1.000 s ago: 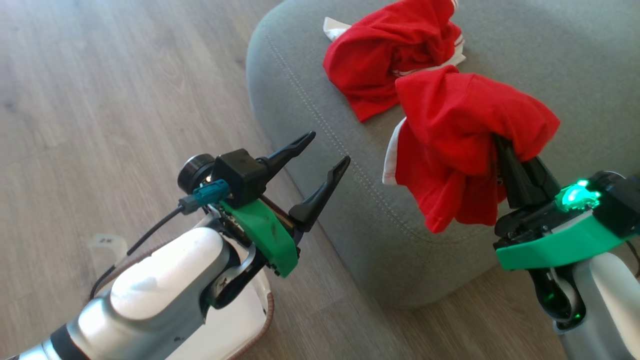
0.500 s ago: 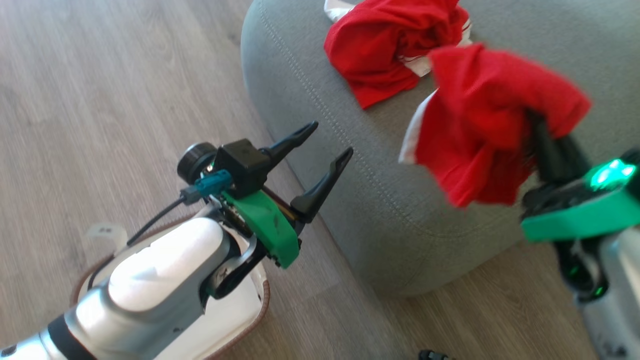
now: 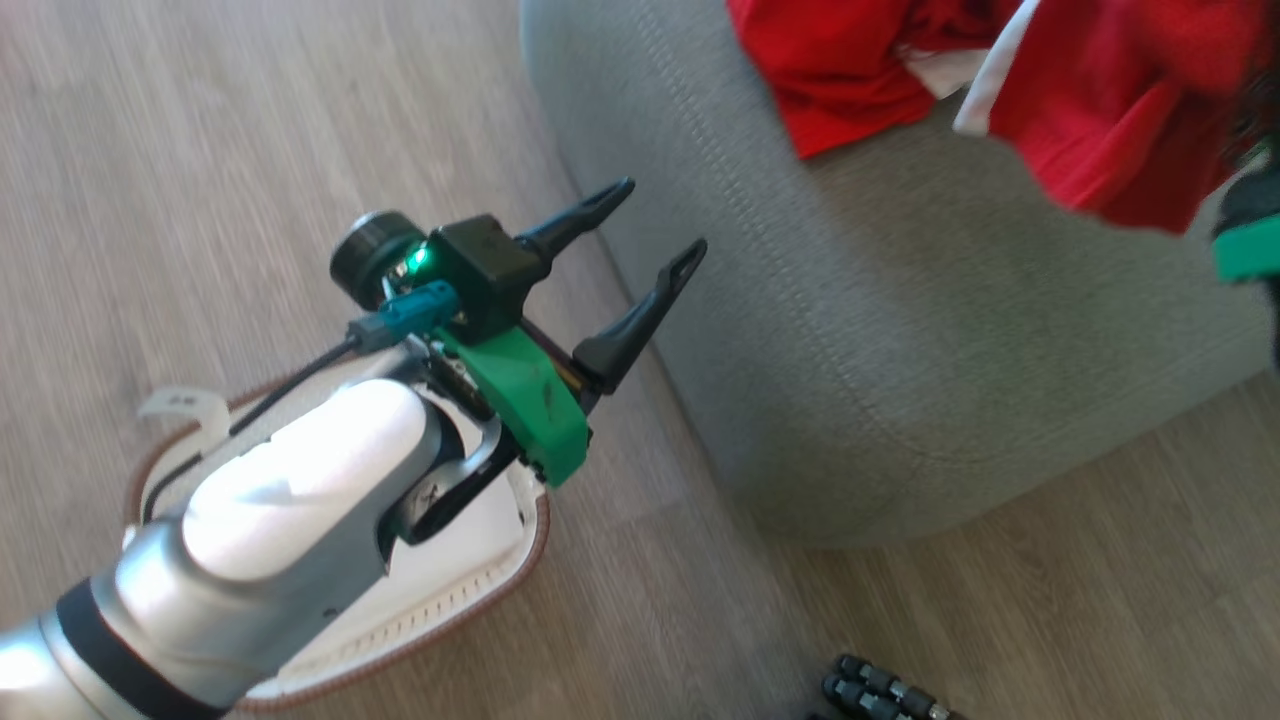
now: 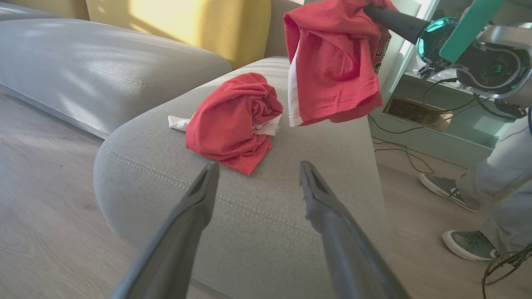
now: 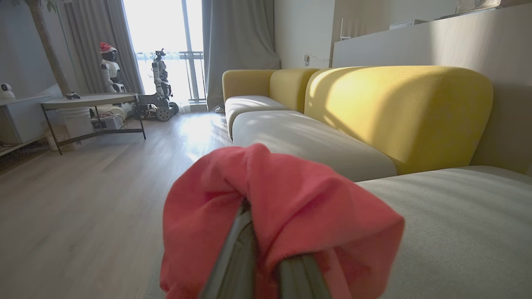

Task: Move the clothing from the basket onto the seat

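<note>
Clothing [image 5: 291,191] in right hand [image 5: 268,249], above seat [image 5: 457,220].

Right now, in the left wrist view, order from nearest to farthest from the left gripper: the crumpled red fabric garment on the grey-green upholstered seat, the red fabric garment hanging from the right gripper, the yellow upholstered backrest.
1. Crumpled red garment: on the seat, ahead of the left gripper.
2. Hanging red garment: upper right, in the right gripper.
3. Yellow backrest: behind the seat.
</note>
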Motion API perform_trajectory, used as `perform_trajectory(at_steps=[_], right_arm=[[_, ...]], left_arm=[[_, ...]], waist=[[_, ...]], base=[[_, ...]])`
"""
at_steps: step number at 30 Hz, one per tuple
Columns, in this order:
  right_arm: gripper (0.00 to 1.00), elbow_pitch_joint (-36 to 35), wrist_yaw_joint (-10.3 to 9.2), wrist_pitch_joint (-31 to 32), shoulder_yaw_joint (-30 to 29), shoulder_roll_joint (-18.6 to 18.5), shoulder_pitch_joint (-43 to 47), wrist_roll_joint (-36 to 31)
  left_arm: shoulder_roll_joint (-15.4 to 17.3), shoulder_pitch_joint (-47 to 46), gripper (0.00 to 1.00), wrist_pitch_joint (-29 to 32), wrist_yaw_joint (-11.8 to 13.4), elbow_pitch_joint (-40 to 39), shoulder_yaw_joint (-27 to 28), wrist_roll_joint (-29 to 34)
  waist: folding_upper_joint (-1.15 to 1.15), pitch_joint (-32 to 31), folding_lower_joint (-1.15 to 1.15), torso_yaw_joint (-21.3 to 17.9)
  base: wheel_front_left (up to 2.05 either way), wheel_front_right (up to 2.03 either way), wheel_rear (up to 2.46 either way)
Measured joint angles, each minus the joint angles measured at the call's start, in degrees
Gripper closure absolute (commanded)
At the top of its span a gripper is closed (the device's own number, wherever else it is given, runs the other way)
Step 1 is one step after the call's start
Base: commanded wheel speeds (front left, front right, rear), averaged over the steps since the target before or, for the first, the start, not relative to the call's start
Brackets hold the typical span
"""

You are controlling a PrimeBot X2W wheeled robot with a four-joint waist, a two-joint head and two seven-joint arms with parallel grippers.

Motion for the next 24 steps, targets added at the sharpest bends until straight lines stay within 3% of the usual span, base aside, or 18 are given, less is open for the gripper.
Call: perform_trajectory(at_steps=[13,24], right_arm=[[1.0,19.4,0.0,1.7,3.7,-5.7,-15.8,4.1],[1.0,31.9,0.0,18.1,10.2,-7.9,-24.3,9.0]], left_arm=[[0.5,-5.4,0.0,1.9,-0.9,-1.0,0.1,1.5],[0.5,-6.5,0.0,1.8,-1.0,-0.4,0.1,1.9]], waist=[[0.0,8.9,0.01,4.3],[0.0,11.8,0.01,8.2]], base=[[0.0,0.0,0.0],[0.0,0.0,0.0]])
